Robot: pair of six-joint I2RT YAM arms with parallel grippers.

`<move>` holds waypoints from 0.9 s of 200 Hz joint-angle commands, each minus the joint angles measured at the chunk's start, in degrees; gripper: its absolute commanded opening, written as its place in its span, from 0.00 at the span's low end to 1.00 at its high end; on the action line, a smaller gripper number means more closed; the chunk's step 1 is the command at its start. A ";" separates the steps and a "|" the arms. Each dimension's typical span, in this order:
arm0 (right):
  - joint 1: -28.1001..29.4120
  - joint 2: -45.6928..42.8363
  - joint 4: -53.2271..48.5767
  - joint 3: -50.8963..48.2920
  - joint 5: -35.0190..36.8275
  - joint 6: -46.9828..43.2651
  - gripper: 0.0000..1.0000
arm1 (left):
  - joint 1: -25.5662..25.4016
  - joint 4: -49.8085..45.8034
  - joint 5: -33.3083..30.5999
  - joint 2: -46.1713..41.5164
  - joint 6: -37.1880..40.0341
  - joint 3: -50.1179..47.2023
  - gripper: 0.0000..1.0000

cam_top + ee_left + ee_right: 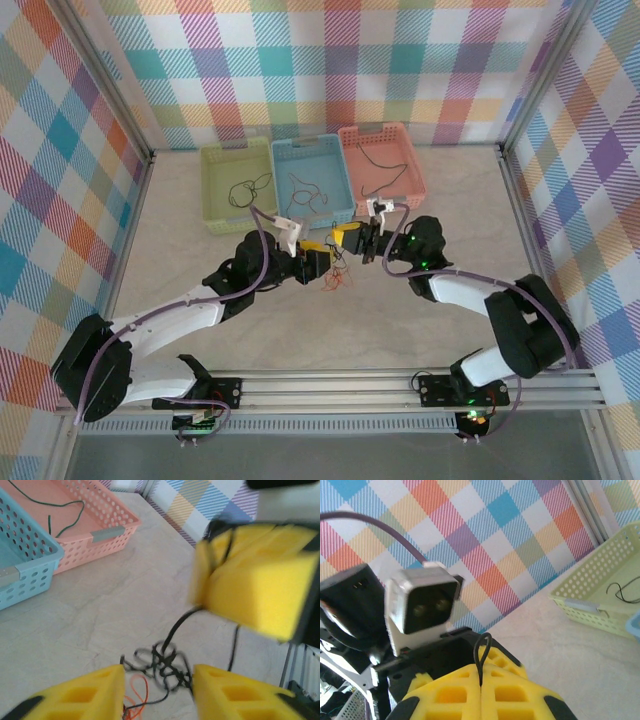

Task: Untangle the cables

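Pinching a black cable (482, 656) between closed pads (451, 696), the right gripper (481, 692) holds it above the table (90, 610). The left gripper (157, 692) stands half-spread, fingers (85, 696) flanking the black-and-orange tangle (162, 664) hanging from the right gripper.

Walls (330, 60): pastel plaid, with pink, orange, teal, lilac and yellow bands crossing on white.
Surface (420, 330): pale beige, faintly marbled.
Green basket (212, 190): soft lime.
Blue basket (315, 218): sky blue with grey label tabs.
Pink basket (415, 165): salmon.
Cables (162, 665): mostly black, with orange and red strands.
Left gripper (157, 690): bright yellow pads edged in black.
Right gripper (481, 695): the same yellow on a black body.
Arms (170, 325): white shells, black joints.
Hoses (260, 240): lilac.
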 commanded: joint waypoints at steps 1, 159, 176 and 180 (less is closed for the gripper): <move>0.35 -2.03 -3.32 1.50 -0.39 -0.34 0.00 | -0.49 2.82 0.06 -1.92 -0.13 0.02 0.56; 2.30 0.33 -10.97 2.87 -4.33 -7.03 0.00 | -0.53 -1.27 -2.07 -0.17 -0.43 2.46 0.07; 2.29 -1.45 -17.32 3.64 -3.18 -11.96 0.00 | -0.43 -4.22 -7.52 -0.98 -0.67 2.80 0.00; 2.27 -2.02 -19.13 3.79 -2.73 -13.09 0.00 | -0.49 -5.25 -9.19 -1.29 -0.63 2.90 0.00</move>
